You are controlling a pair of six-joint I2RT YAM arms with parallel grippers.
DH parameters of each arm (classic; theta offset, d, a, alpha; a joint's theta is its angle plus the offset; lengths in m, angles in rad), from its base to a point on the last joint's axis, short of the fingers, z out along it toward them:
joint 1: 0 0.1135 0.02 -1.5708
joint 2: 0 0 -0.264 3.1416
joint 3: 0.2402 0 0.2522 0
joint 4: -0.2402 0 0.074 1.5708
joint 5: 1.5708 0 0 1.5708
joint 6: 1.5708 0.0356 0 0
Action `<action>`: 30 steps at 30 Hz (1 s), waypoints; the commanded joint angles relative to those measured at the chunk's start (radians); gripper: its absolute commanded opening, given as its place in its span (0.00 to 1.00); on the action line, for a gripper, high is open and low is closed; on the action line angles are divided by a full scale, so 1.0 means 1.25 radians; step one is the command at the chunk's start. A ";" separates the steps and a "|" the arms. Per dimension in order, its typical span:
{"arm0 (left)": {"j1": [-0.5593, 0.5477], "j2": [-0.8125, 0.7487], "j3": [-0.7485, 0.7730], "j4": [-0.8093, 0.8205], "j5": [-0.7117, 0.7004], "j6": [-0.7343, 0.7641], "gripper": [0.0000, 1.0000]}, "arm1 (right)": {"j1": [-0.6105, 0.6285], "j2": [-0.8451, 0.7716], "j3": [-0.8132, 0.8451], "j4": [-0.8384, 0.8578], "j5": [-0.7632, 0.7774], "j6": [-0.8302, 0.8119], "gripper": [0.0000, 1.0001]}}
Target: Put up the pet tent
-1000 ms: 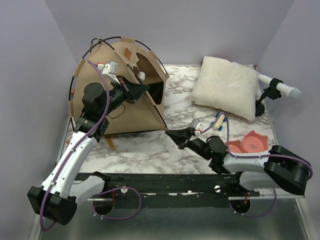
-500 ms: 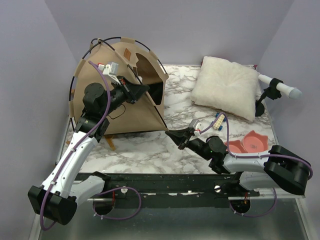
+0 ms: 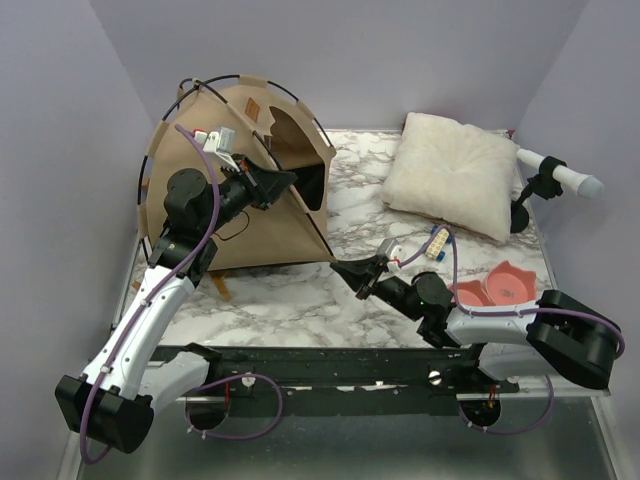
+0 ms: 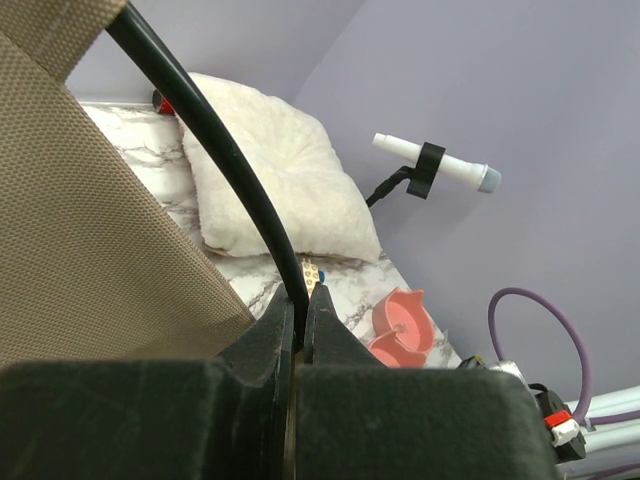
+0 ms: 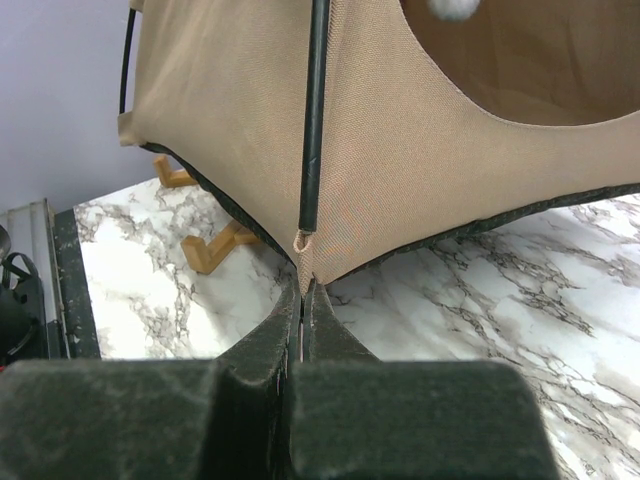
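one pet tent [image 3: 275,225], one pillow [image 3: 450,175]: left gripper [image 4: 300,300] pinches a pole [image 4: 235,165], right gripper [image 5: 302,295] pinches its corner [image 5: 308,262].

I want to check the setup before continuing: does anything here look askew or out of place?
Yes. The pet tent sits tilted: its near bottom edge is raised off the table, and wooden pieces show beneath it. The left gripper pinches a black pole, and the right gripper pinches the front corner.

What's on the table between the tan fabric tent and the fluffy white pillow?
Nothing. In the top view, only bare marble tabletop separates the tan fabric pet tent from the fluffy white pillow.
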 commanded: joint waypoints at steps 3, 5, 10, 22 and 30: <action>0.024 -0.022 -0.004 0.080 -0.049 0.086 0.00 | 0.013 0.010 -0.012 0.003 0.004 0.008 0.01; 0.024 -0.021 -0.008 0.081 -0.045 0.085 0.00 | 0.012 0.010 -0.012 0.003 0.004 0.009 0.00; 0.024 -0.020 -0.014 0.084 -0.041 0.086 0.00 | 0.012 0.009 -0.012 0.002 0.003 0.009 0.01; 0.025 -0.015 -0.028 0.077 -0.021 0.102 0.00 | 0.012 0.011 -0.010 0.001 0.003 0.007 0.01; 0.025 -0.018 -0.039 0.061 -0.004 0.116 0.00 | 0.012 0.014 -0.008 -0.002 0.003 0.007 0.01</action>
